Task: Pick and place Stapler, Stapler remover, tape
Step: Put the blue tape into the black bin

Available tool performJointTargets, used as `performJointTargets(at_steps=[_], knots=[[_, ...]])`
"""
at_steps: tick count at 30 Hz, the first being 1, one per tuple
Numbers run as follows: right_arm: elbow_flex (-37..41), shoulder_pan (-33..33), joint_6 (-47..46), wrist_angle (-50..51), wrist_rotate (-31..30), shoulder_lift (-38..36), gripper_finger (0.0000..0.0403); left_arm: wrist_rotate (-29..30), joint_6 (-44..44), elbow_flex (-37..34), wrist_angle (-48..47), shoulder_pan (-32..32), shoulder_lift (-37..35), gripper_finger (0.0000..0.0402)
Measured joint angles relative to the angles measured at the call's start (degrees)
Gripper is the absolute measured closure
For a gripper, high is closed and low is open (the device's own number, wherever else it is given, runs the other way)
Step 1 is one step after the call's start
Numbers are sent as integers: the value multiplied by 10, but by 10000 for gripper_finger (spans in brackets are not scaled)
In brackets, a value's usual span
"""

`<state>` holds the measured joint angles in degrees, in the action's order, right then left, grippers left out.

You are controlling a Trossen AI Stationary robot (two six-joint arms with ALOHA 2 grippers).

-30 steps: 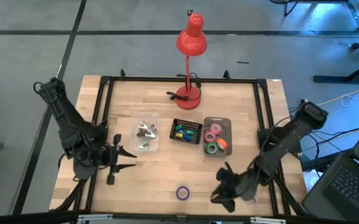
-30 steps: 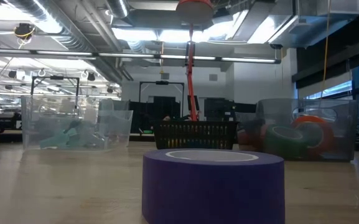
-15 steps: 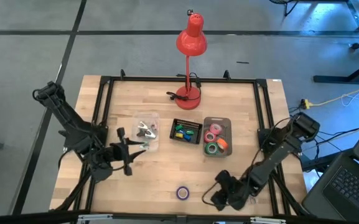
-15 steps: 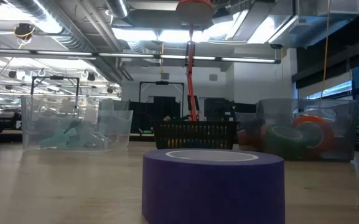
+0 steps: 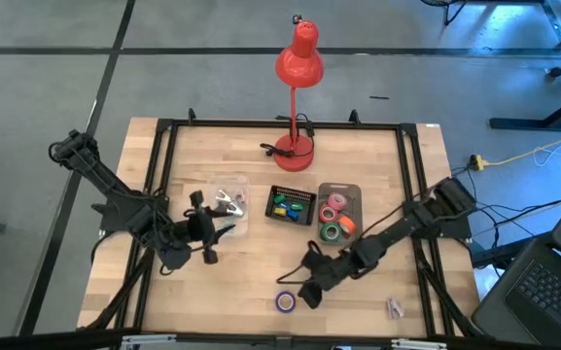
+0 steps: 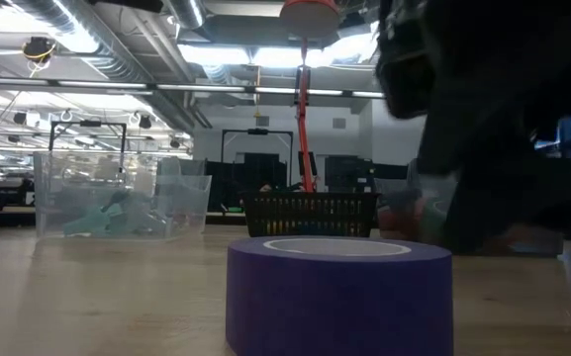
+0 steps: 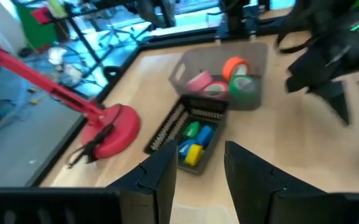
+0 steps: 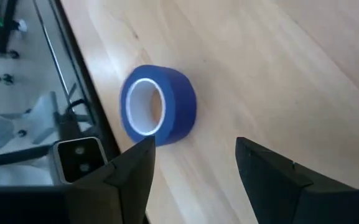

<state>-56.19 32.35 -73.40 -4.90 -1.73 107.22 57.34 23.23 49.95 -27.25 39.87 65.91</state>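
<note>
High view first: my right gripper (image 5: 304, 289) has swung in from the near right corner of the table (image 5: 251, 282) over the last second and now sits just right of the purple tape roll (image 5: 286, 301), close to it but not yet on it. The left gripper (image 5: 207, 226) has also slid rightward and now hovers at the near edge of the clear bin (image 5: 224, 209) on the left. I read this as the approach to the last loose roll, so the pick is about to start and nothing has been lifted yet.

Through the right wrist view I see the fingers (image 8: 129, 180) standing wide apart and empty, with the purple tape roll (image 8: 157, 106) lying flat on the wood ahead of them, untouched. In the low view the arm now fills the right side as a dark blur behind the roll (image 6: 339, 292).

My left gripper's fingers (image 7: 160, 180) show a moderate gap with nothing between them. The grey tape bin (image 5: 340, 192) already holds pink, green and orange rolls, right of the black basket (image 5: 291, 205).
</note>
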Motion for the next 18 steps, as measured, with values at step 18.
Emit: performJointTargets(at_steps=[18], knots=[[-152, -47, 73, 39, 139, 151, 210, -31, -5, 0, 19, -4, 0, 277]])
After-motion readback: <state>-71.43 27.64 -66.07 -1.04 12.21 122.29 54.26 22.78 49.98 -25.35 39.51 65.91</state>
